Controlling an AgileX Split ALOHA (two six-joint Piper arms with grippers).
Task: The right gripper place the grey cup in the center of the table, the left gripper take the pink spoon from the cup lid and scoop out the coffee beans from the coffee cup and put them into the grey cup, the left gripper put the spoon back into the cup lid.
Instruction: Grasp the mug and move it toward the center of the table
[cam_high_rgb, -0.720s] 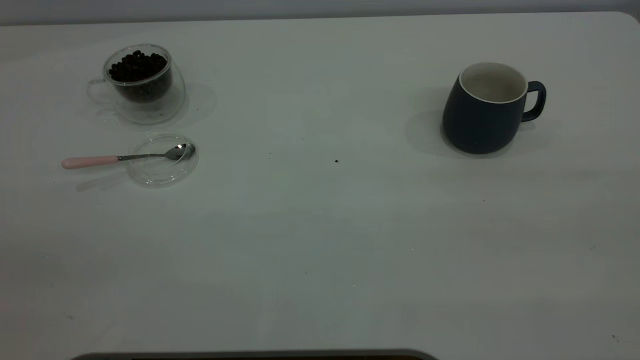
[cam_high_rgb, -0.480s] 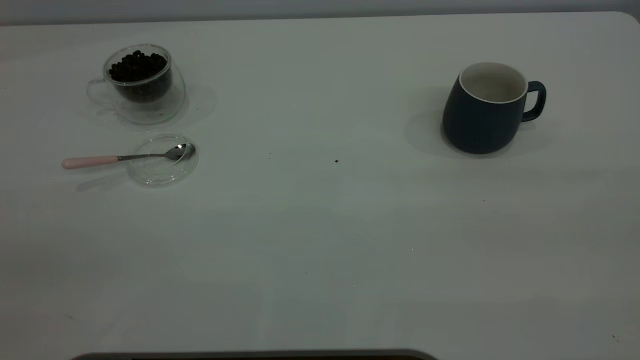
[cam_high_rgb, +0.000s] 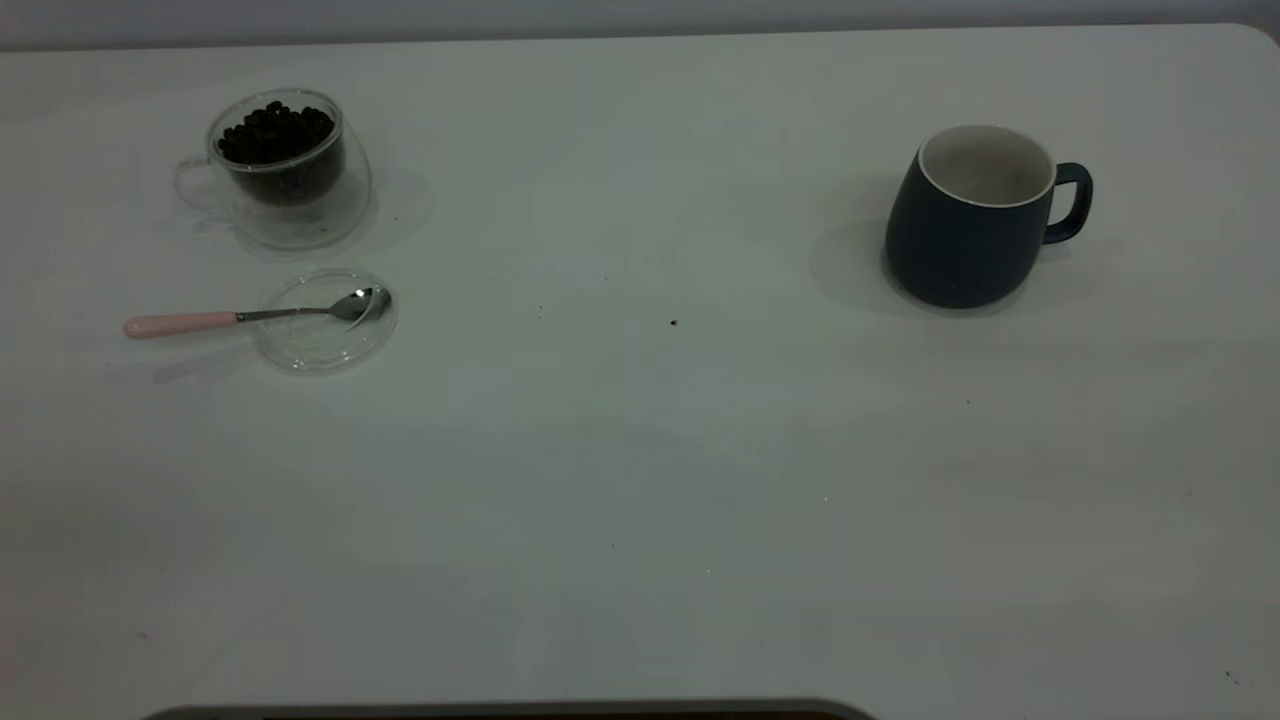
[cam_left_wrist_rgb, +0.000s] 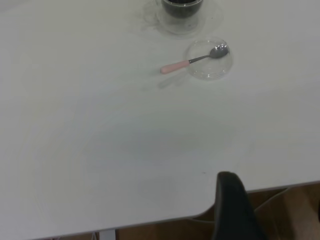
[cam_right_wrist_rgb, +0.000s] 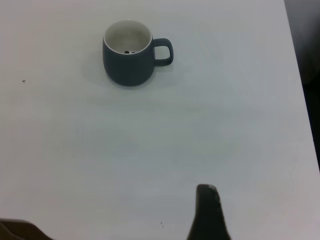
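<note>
The grey cup (cam_high_rgb: 965, 225) stands upright at the right of the table (cam_high_rgb: 640, 480), its handle turned away from the centre; my right wrist view shows it (cam_right_wrist_rgb: 129, 57) far ahead with a small dark speck inside. At the left stands the coffee cup (cam_high_rgb: 285, 175), heaped with coffee beans (cam_high_rgb: 275, 133). In front of it lies the cup lid (cam_high_rgb: 325, 345), with the pink spoon (cam_high_rgb: 200, 323) resting bowl-in and handle pointing outward. Only a dark part of the left gripper (cam_left_wrist_rgb: 230, 200) and of the right gripper (cam_right_wrist_rgb: 207, 210) shows, both far from the objects. Neither appears in the exterior view.
Tiny dark specks (cam_high_rgb: 673, 322) dot the table near its middle. The left wrist view shows the table's near edge (cam_left_wrist_rgb: 165, 219) with brown floor beyond. A dark strip runs along the table's side (cam_right_wrist_rgb: 305, 75) in the right wrist view.
</note>
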